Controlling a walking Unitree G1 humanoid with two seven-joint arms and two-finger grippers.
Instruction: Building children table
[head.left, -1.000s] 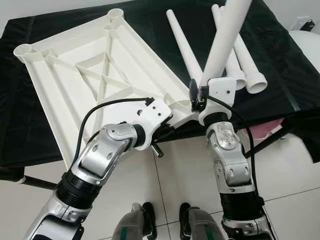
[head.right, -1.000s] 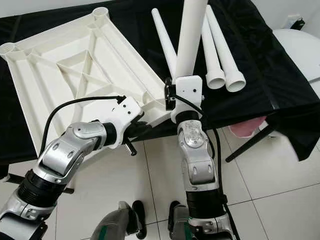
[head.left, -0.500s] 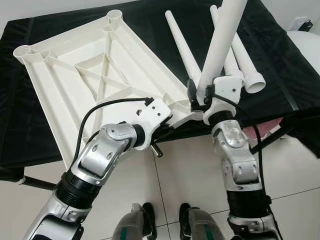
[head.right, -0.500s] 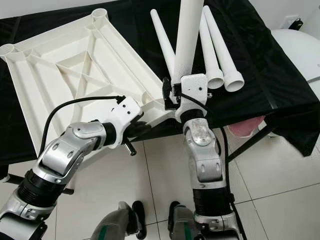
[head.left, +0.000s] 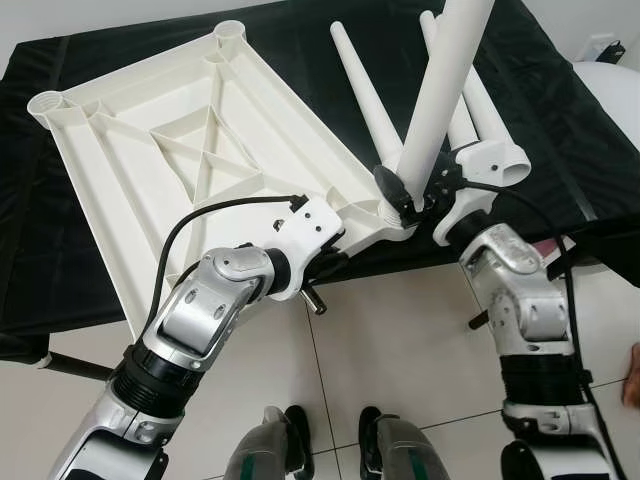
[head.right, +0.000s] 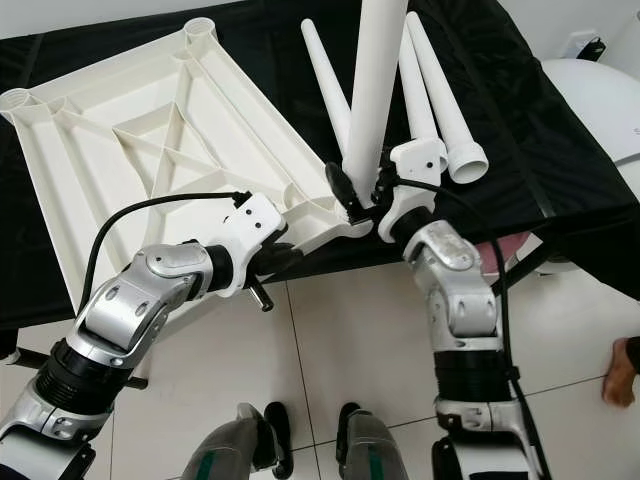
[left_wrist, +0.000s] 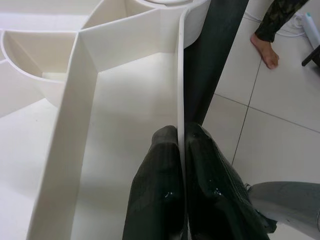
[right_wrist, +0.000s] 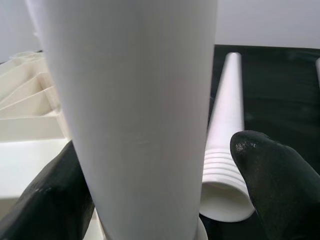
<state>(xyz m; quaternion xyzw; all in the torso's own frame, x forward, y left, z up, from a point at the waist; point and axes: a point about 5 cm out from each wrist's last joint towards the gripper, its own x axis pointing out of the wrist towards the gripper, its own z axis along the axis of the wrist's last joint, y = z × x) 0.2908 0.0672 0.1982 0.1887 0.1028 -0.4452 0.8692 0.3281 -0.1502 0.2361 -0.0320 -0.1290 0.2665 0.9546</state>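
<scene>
Inverted white table panel (head.left: 190, 160) lies on the black-draped tabletop (head.left: 560, 140). Left end effector (left_wrist: 181, 145) is clenched on the panel's near rim. Right end effector (head.left: 415, 195) is open around an upright white leg (head.left: 440, 90) at the panel's near corner socket. Three spare legs (head.right: 440, 110) lie just beyond.

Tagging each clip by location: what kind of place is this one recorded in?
Probably a tiled room in a home: pale floor tiles, a folding table draped in black cloth used as a workbench, and a person's bare foot nearby.
</scene>
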